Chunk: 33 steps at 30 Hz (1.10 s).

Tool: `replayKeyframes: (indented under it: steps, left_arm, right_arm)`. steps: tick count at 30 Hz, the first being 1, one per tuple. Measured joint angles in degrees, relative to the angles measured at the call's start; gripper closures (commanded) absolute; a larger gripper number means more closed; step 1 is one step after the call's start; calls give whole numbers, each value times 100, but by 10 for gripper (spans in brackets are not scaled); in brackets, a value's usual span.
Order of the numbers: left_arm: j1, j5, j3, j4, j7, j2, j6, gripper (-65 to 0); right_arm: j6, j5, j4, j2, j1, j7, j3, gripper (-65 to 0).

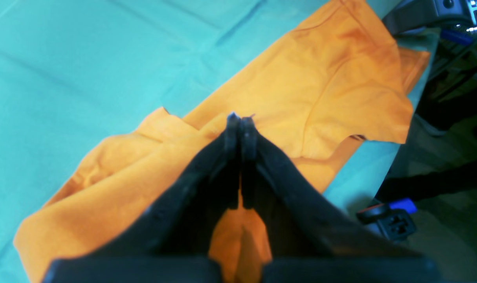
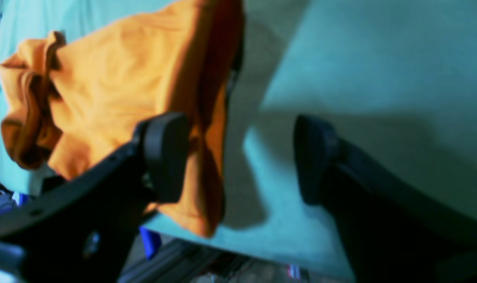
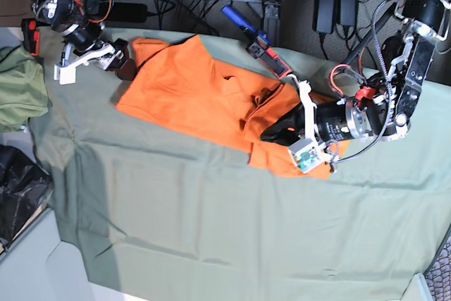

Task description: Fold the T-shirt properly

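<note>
T-shirt (image 3: 190, 93) spread across the far half of the grey-green table cloth (image 3: 211, 230), running from the far left corner toward the right, flat through the middle but bunched and rumpled at the right end. Left gripper (image 1: 240, 120) raised over that rumpled end, jaws pressed together with orange fabric showing between the fingers lower down, so judged clamped on a pinch of the cloth; placed there, presumably, to lift or drag that end into a fold. Right gripper (image 2: 238, 157) at the far left corner beside the shirt's other end, jaws wide apart and holding nothing, one pad (image 2: 166, 155) in front of the orange cloth and the other over bare table cloth; whether that pad touches the shirt cannot be told. Positioned so, most likely, to take or anchor the opposite end while the left pulls. Left end looks raised and draped in the right wrist view, casting a shadow on the cover. Olive-green garment (image 3: 21, 86) bunched at the left edge, apart from the shirt. Fold judged early: no tidy crease visible yet, and slack fabric may slip if only one end is gripped.
</note>
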Motion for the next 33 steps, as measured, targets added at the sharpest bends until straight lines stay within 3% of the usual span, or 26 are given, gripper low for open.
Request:
replayKeyframes:
  steps: [5,14,22,33]
  left_arm:
    - [0,0,0,0,2,-2,0,0]
    - [0,2,0,0,2,0,0,0]
    - [0,2,0,0,0,-2,0,0]
    - [0,0,0,0,0,0,0,0]
  right_arm:
    - [83,234,0,179,-118,-74,0,-416]
    - [212,619,11,177,-118,-223,0,-416]
    - [249,625,11,175,-111,-212,-284,-416]
    - [256,372,11,-103,-42,22,-461,-416]
